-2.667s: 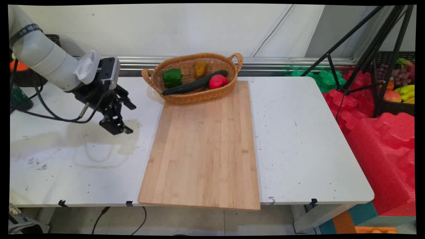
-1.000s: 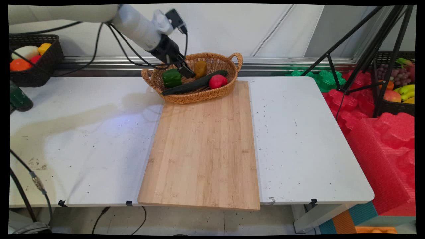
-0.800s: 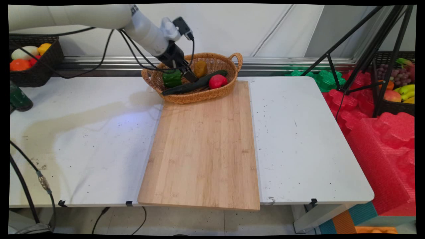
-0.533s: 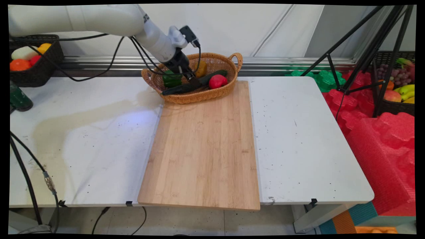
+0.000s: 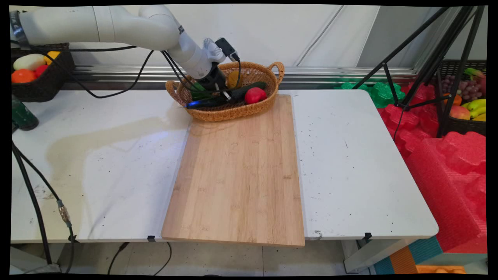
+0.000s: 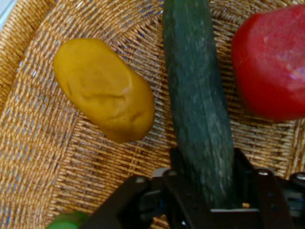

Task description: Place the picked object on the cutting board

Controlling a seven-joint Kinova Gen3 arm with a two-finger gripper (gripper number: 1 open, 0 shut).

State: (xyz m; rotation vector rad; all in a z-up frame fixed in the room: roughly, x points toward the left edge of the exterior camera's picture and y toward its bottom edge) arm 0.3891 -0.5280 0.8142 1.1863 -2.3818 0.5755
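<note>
Main view: gripper (image 5: 222,94) is down inside the wicker basket (image 5: 272,91) at the table's 12 o'clock, over the cucumber (image 5: 249,88); cutting board (image 5: 237,171) bare.

Hand view: fingers (image 6: 245,167) flank the cucumber, closed on it, so grip state: gripping. Potato (image 6: 102,90) at 9 o'clock, red fruit (image 6: 271,62) at 2. No lift visible.

A wicker basket (image 5: 268,102) stands on the counter (image 5: 350,155) at the far end of a long wooden cutting board (image 5: 237,171), its near wall overlapping the board's edge. In it a dark green cucumber (image 6: 195,95) lies lengthwise between a yellow potato-like piece (image 6: 102,90) and a red fruit (image 6: 271,62), with a green pepper (image 6: 66,222) barely showing. A dark basket of fruit (image 5: 42,85) and a green bottle (image 5: 21,114) sit at the counter's far left, while a black tripod (image 5: 428,50) stands over red foam (image 5: 447,163) off to the right.
</note>
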